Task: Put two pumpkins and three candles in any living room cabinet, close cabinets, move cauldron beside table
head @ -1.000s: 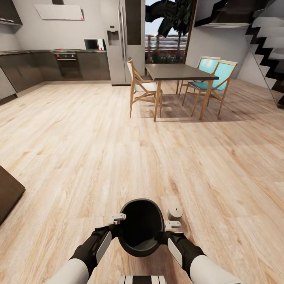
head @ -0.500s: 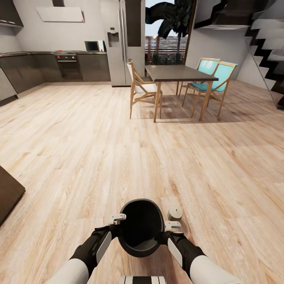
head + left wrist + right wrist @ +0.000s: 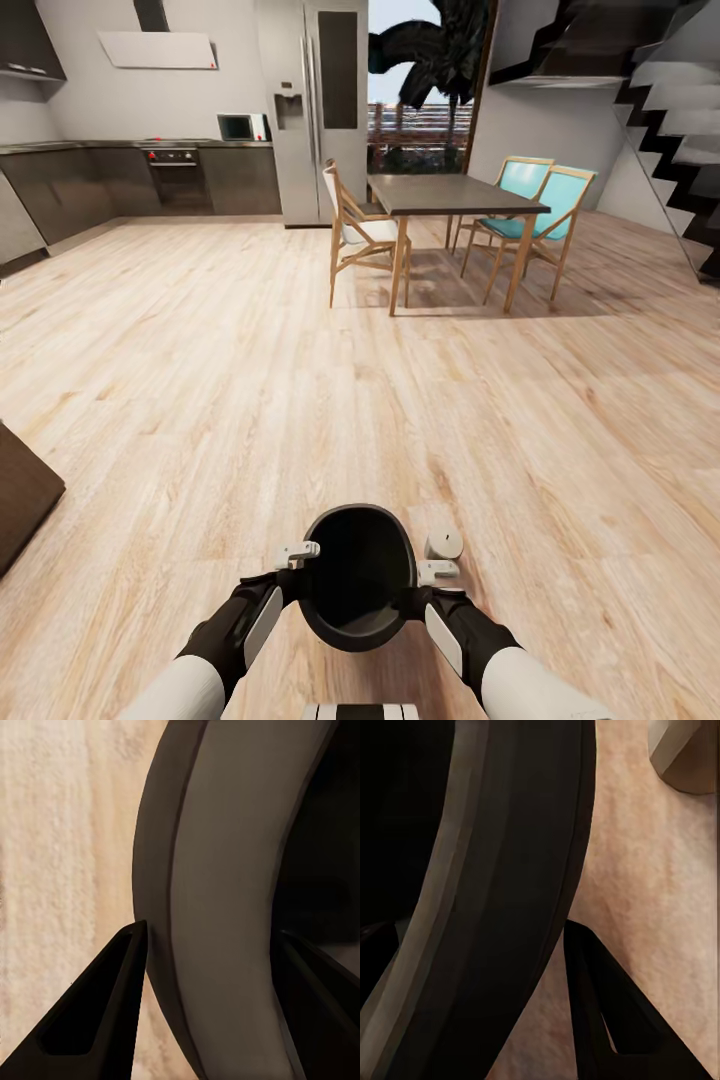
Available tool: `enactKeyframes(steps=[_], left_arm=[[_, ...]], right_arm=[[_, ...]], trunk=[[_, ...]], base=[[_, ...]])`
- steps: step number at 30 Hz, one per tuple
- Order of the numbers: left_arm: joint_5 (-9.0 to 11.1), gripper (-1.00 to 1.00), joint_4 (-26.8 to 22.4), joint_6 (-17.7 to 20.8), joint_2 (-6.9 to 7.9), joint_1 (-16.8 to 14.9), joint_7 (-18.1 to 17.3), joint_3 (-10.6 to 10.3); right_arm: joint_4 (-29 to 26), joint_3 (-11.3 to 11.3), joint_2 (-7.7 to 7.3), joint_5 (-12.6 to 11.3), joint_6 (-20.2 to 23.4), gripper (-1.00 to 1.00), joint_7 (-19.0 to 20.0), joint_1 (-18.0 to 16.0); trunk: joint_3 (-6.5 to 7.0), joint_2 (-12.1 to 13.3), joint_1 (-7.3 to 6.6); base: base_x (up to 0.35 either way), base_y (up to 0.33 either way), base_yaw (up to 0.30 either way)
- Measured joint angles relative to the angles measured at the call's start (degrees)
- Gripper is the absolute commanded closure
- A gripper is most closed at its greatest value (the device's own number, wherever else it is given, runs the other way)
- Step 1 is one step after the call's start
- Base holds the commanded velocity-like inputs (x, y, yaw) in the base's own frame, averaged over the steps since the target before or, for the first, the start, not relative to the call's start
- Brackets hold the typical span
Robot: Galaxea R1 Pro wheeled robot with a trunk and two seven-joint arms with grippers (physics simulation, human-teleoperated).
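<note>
Gripping cauldron rim, both jaws clamped, view tilted upward (cauldron unmoved)

Both arms forward, left gripper and right gripper jaws clamping cauldron rim

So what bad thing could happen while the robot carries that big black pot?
The cauldron is pinched by its rim between the left gripper and the right gripper, so it might slip or tip. A candle sits on the floor close beside it and could get knocked over.
</note>
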Motion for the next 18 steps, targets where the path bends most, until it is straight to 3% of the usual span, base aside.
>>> enactKeyframes(steps=[18], left_arm=[[-0.39, 1.00, -0.23, 0.00, -0.02, -0.02, -0.04, -0.06]], right_arm=[[0.32, -0.37, 0.00, 0.03, -0.78, 1.00, 0.28, 0.01]], trunk=[[3.99, 0.24, -0.46]], base=[[0.000, 0.000, 0.000]])
